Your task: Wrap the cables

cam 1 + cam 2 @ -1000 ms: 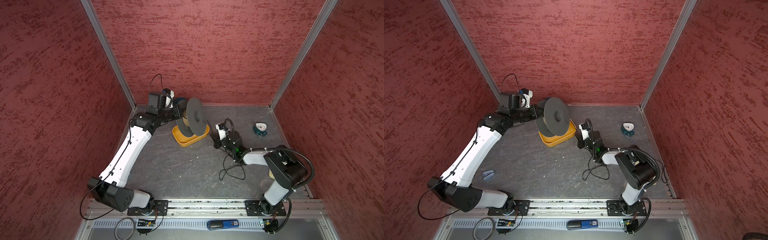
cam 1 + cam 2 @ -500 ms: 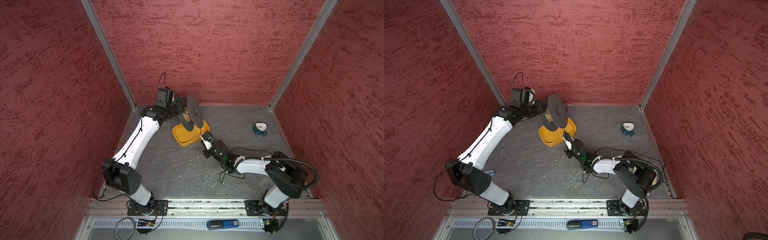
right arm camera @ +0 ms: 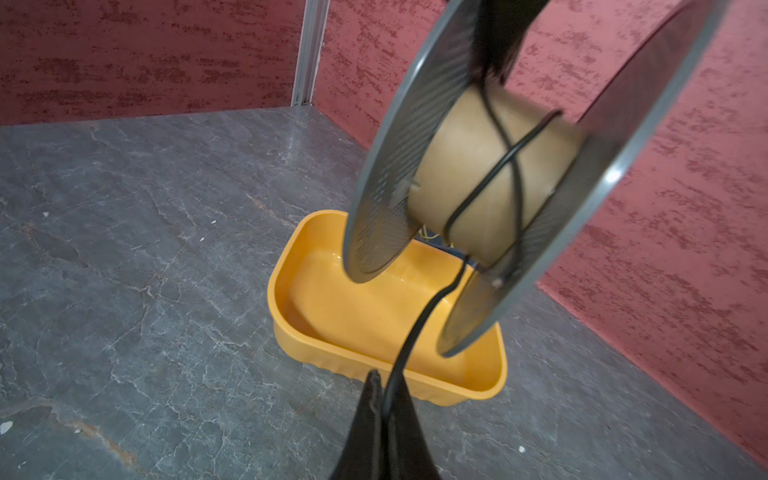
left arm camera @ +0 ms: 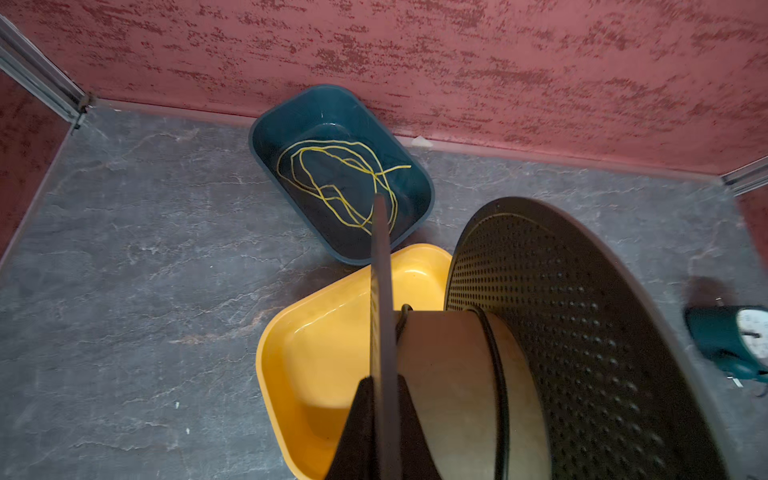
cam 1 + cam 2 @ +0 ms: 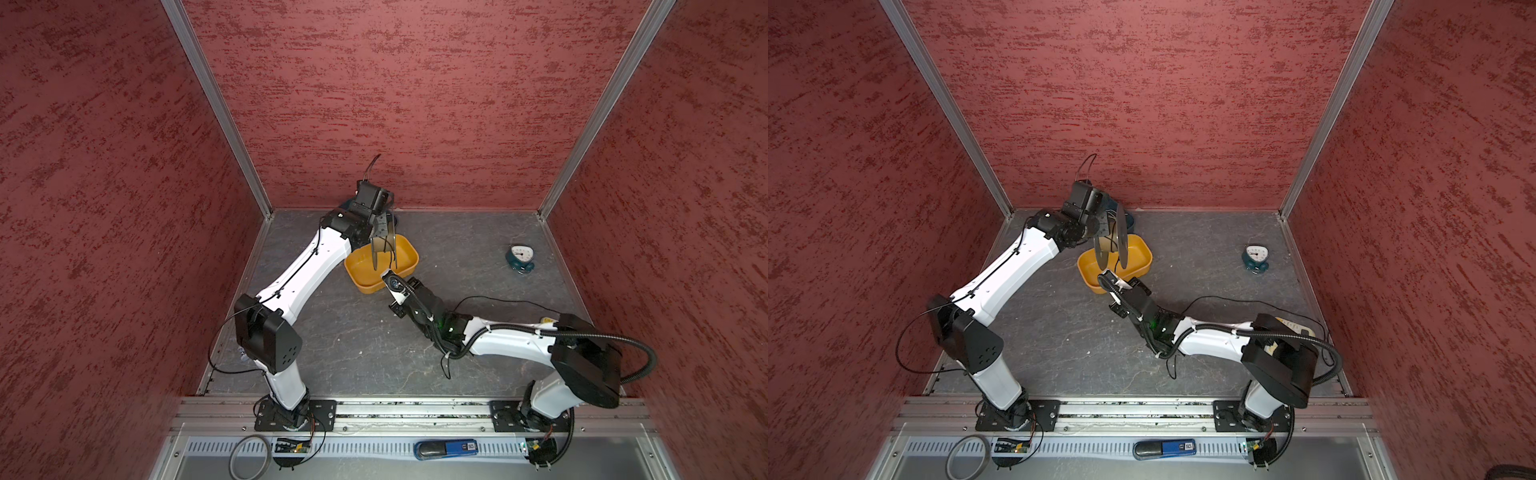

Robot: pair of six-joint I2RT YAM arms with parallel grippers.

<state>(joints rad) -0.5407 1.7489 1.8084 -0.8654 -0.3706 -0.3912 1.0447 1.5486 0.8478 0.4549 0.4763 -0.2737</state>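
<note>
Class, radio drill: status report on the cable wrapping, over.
Left gripper shut on black-flanged, cardboard-core spool above yellow plastic tray. Right gripper shut on thin black cord, few turns wound. Nothing obstructing.

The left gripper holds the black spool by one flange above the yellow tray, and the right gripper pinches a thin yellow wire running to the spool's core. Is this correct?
Not quite: the right gripper pinches the long thin black cord, not a yellow wire, as the right wrist view shows. The thin yellow wire lies in the dark teal plastic tray. The rest is correct.
</note>
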